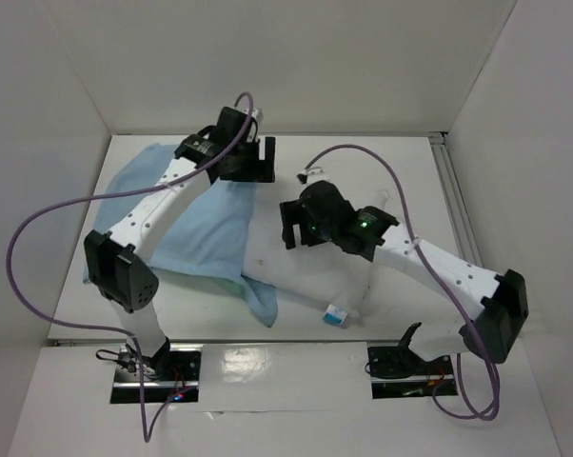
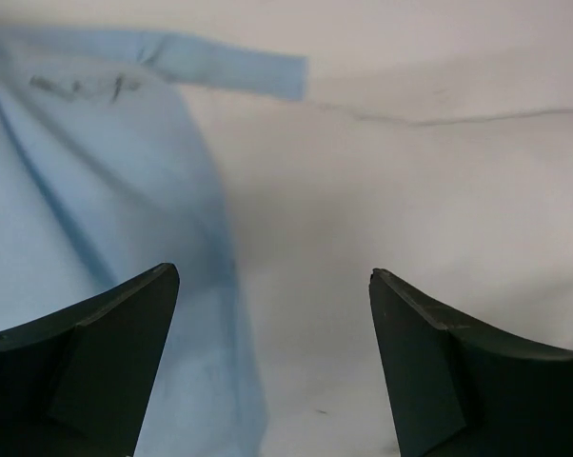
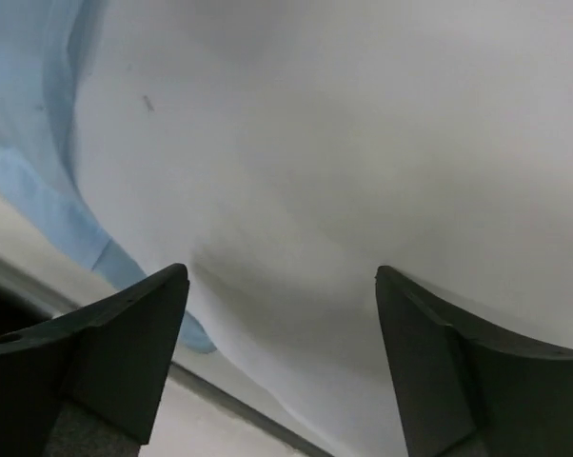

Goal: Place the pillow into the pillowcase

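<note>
Hovering over the pillow point(image 1: 310, 271), both pincers are standing wide apart and gripping nothing. The left pincer point(image 2: 272, 281) is hanging above the edge of the light blue pillowcase point(image 1: 196, 233), the right pincer point(image 3: 282, 276) above bare white pillow. The pillow is lying on the counter point(image 1: 391, 167), the pillowcase covering its left part.

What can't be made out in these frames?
Top view: whether the pillow's left end is inside the pillowcase or merely under it; the cloth hides it.
Top view: pillow's right edge, under the right arm.
Left wrist: dark marks on the pillowcase, blurred.
Right wrist: dark object at the lower left, cut off by the frame.
</note>
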